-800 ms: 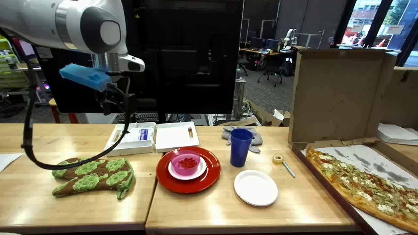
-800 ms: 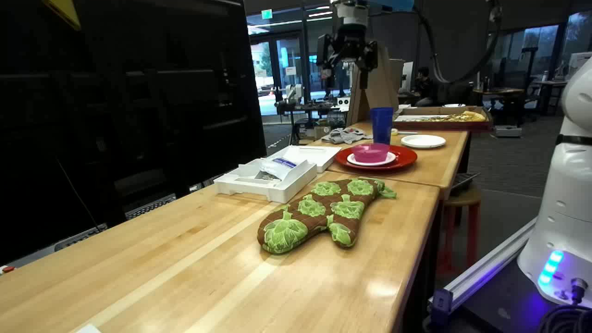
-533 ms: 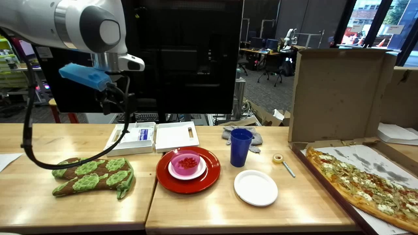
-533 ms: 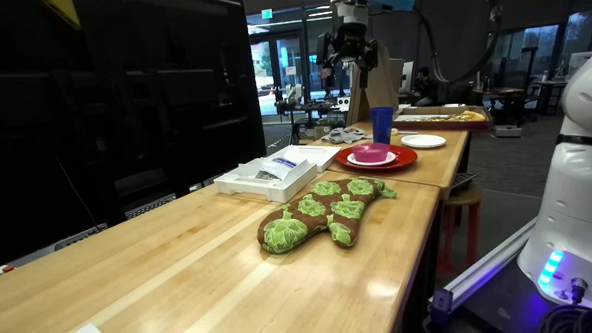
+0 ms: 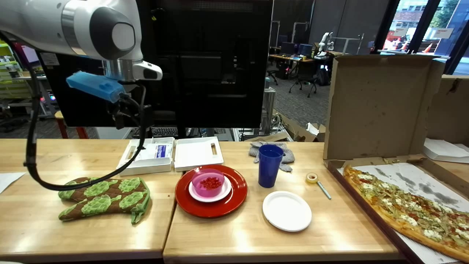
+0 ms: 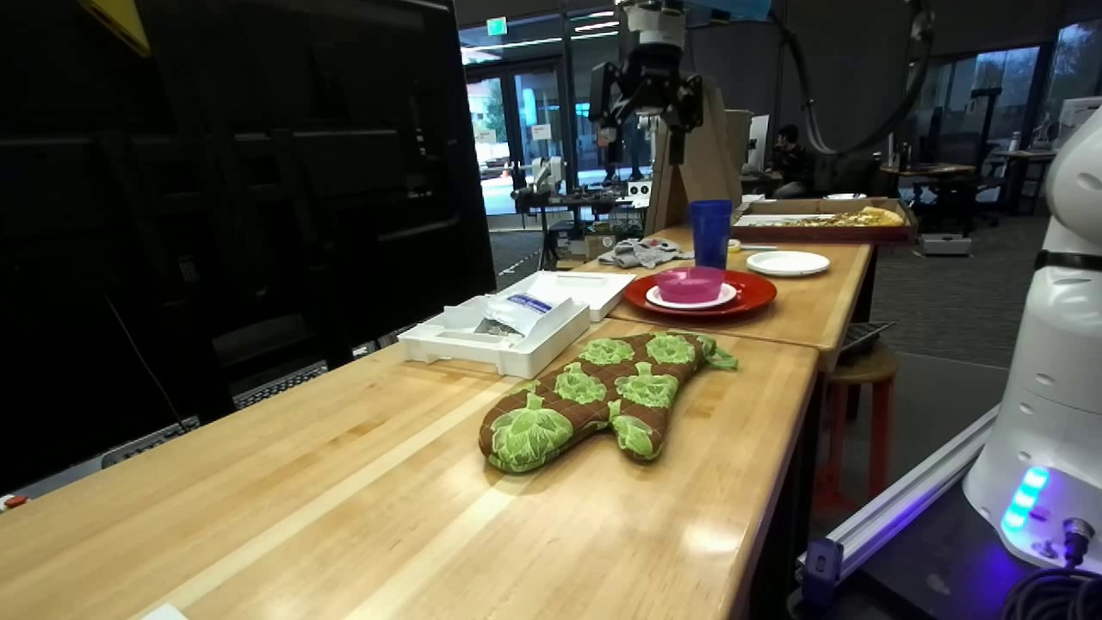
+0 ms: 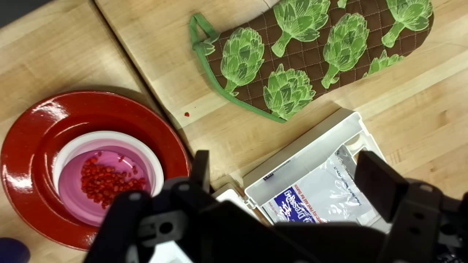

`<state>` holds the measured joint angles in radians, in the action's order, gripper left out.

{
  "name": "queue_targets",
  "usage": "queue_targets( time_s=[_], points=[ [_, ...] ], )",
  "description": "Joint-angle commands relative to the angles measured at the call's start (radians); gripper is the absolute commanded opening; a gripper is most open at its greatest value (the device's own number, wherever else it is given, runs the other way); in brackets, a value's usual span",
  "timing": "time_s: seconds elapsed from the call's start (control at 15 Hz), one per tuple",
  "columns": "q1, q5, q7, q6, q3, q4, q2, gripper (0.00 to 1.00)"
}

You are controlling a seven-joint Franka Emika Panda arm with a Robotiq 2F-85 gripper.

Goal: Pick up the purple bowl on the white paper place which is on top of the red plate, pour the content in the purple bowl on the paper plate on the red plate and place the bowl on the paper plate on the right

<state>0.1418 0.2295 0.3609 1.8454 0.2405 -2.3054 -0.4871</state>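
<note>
Your black pincer [image 7: 283,164], spread, unladen; shallow purple plastic bowl [image 7: 71,190], lower left of wrist view, holding small red pieces [image 7: 102,182], on round white paper plate [image 7: 158,173] on glossy red plate [image 7: 33,153]; grasp, pour, placing: apparently all ahead of you

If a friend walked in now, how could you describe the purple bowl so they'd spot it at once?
Find the large red plate on the wooden table. A smaller white paper plate lies on it, and the purple bowl sits on that. Small red pieces lie in it, and unlike the blue cup beside the red plate, it is low and pink-purple.
</note>
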Motion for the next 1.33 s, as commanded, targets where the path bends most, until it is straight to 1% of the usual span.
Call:
queue_targets(
  time_s=[0.0,0.33,0.6,0.73,0.93,1.27],
  points=[
    [0.001,-0.001,0.001,-0.003,-0.001,0.002,0.001,1.00],
    [0.001,-0.001,0.001,-0.003,-0.001,0.002,0.001,1.00],
    [-0.001,-0.048,-0.008,0.005,0.017,0.005,0.013,1.00],
    [-0.016,-0.097,0.039,0.033,0.037,0.001,0.031,1.00],
    [-0.022,-0.137,0.087,0.070,0.046,-0.005,0.066,1.00],
    [-0.036,-0.149,0.181,0.119,0.035,-0.010,0.128,1.00]
  ],
)
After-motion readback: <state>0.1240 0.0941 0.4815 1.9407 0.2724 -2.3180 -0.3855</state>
